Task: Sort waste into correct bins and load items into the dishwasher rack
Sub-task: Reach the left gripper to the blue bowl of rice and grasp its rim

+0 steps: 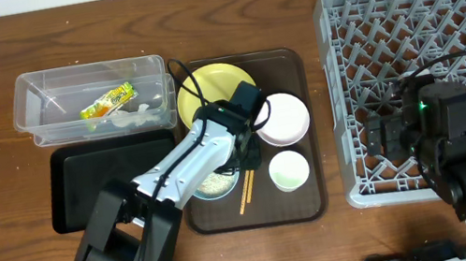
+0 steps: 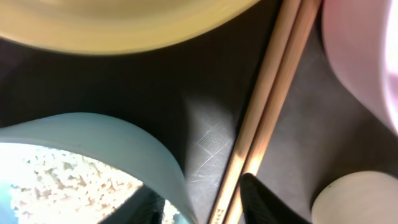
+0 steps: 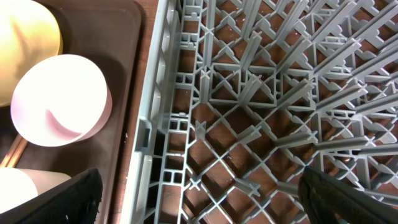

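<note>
My left gripper (image 1: 245, 155) (image 2: 205, 208) is open and straddles the rim of the light blue bowl (image 1: 214, 186) (image 2: 124, 137), which holds rice scraps (image 2: 62, 180). One finger is inside the bowl, the other is outside beside the wooden chopsticks (image 1: 246, 192) (image 2: 267, 93). The yellow plate (image 1: 207, 87) (image 2: 124, 25), white bowl (image 1: 283, 117) (image 3: 59, 99) and pale green cup (image 1: 289, 170) (image 2: 360, 199) sit nearby. My right gripper (image 1: 376, 137) (image 3: 199, 193) is open and empty over the left side of the grey dishwasher rack (image 1: 424, 23) (image 3: 249, 93).
The dishes rest on a dark brown serving tray (image 1: 312, 203) (image 3: 127, 74). A clear tub (image 1: 28, 98) at the back left holds the green-and-orange wrapper (image 1: 107, 100) and tissue bits (image 1: 131, 117). The black tray (image 1: 107, 170) lies in front of the tub.
</note>
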